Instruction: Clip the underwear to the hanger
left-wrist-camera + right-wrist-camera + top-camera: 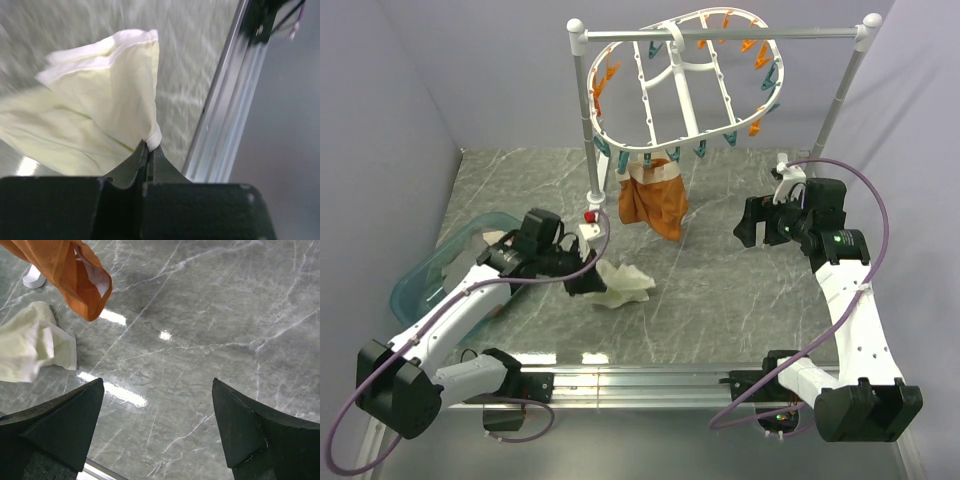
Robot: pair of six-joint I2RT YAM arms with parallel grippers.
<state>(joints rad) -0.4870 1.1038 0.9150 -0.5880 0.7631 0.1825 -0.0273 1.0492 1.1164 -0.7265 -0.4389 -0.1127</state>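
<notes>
High rear overview of the table [720,300]; close, downward wrist views, left blurry, seemingly edgeward; underwear [623,283] common to all.

Tabletop [720,290]: grey marble pattern, smooth, glossy, with lamp glare on it. Underwear [620,282]: pale yellow cloth, matt, soft, white hem. Orange garment [653,205]: fine-ribbed cloth, matt, white inside. Hanger [682,95]: white plastic, smooth, slight sheen. Its clips [605,80]: orange and teal plastic. Stand [820,32]: grey metal tube with white joints, smooth. Rail [640,378] along the near edge: bare silvery metal, satin finish. Bin [420,285] at the left edge: teal translucent plastic. Fingers [55,430] of the right gripper [157,390]: black, matt.
</notes>
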